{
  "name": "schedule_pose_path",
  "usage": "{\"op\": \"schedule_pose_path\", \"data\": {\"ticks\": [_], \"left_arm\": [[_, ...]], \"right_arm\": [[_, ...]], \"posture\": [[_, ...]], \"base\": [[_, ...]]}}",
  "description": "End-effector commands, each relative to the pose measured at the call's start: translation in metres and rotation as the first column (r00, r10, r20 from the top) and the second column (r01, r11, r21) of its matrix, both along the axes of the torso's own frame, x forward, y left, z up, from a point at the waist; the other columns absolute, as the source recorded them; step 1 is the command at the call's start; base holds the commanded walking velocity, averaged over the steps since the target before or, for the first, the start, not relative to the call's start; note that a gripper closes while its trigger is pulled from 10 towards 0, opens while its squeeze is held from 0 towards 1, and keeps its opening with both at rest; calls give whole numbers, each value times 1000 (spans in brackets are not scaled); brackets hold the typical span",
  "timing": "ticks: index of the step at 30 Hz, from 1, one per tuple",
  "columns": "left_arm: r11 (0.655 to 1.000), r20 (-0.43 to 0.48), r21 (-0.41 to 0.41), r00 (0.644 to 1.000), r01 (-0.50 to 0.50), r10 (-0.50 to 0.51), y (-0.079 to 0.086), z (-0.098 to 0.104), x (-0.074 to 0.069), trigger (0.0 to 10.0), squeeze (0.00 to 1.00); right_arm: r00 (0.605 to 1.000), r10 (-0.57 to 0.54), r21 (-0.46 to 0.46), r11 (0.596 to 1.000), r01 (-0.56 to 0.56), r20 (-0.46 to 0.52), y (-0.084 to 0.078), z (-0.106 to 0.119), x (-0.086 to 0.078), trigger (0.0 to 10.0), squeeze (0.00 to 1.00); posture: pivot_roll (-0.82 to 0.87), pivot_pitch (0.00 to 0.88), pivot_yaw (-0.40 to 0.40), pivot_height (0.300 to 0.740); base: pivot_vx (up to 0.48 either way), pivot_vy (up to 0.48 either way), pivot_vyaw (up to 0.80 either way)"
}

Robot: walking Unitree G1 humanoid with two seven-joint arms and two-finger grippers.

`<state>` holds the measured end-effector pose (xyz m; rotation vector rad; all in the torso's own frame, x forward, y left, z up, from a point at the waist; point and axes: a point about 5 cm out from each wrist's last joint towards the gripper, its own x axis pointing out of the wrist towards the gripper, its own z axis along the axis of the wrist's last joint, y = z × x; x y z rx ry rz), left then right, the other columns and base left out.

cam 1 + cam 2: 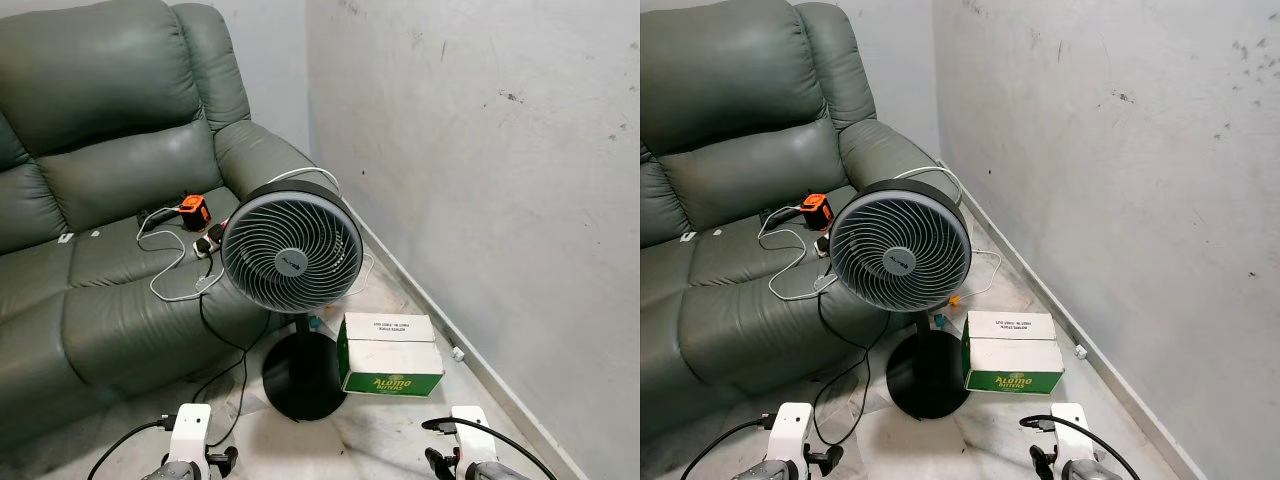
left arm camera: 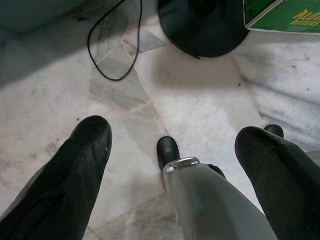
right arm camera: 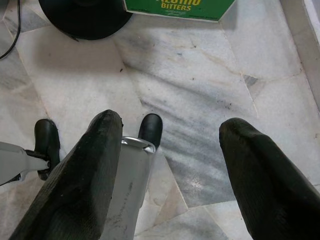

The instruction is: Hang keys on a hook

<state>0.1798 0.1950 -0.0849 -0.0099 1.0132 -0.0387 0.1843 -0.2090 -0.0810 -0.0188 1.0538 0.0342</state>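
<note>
Left tool point(image 2: 172, 150) wide, empty, pointing at marble floor point(image 2: 210, 100); right tool point(image 3: 170, 150) likewise. Keys, hook unseen; bearing from either tool undeterminable. Fan base point(image 2: 205, 25) ahead.

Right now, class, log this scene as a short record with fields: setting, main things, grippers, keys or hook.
setting: marble floor by a grey wall
sofa: green, cables and an orange device on the seat
fan: black, standing before the sofa
box: green and white, beside the fan's base
left gripper: open, above floor
right gripper: open, above floor
keys, hook: none seen
</note>
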Motion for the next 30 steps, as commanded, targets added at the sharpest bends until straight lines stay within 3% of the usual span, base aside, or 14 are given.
{"op": "schedule_pose_path", "data": {"ticks": [1, 3, 4, 7, 11, 13, 19, 30], "left_arm": [[897, -92, 191, 902, -399, 421, 170, 27, -146, 10000, 0], [898, -89, 198, 906, -392, 415, 171, 28, -144, 10000, 0], [890, -63, 182, 898, -418, 434, 171, 28, -143, 10000, 0], [905, -79, 198, 914, -376, 398, 171, 28, -142, 10000, 0], [911, -82, 199, 920, -362, 384, 170, 28, -141, 10000, 0], [917, -77, 189, 926, -351, 370, 170, 28, -139, 10000, 0], [931, -112, 226, 942, -286, 316, 170, 28, -140, 10000, 0], [935, -124, 228, 944, -274, 306, 170, 28, -140, 10000, 0]], "right_arm": [[952, -130, -4, 991, 136, 277, -3, 71, 105, 10000, 0], [968, -20, -62, 997, 37, 250, 4, 59, 93, 10000, 0], [980, -55, -46, 997, 65, 190, 6, 46, 78, 10000, 0], [985, -61, -43, 997, 68, 161, 7, 38, 67, 10000, 0], [979, -48, -1, 999, 50, 200, 18, 42, 75, 10000, 0], [973, 35, -16, 999, -32, 229, 28, 48, 84, 10000, 0], [977, 50, -60, 998, -38, 209, 24, 45, 80, 10000, 0], [981, 42, -70, 997, -29, 187, 20, 41, 75, 10000, 0]], "posture": [[91, 0, 4, 740], [76, 0, 9, 740], [71, 0, 10, 740], [83, 0, -1, 740], [85, 0, -11, 740], [73, 0, -15, 740], [83, 0, -26, 740], [83, 0, -27, 740]], "base": [[0, 0, 0], [0, 0, 0], [0, 0, 0], [0, 0, 0], [0, 0, 0], [0, 0, 0], [0, 0, 0], [0, 0, 0]]}}
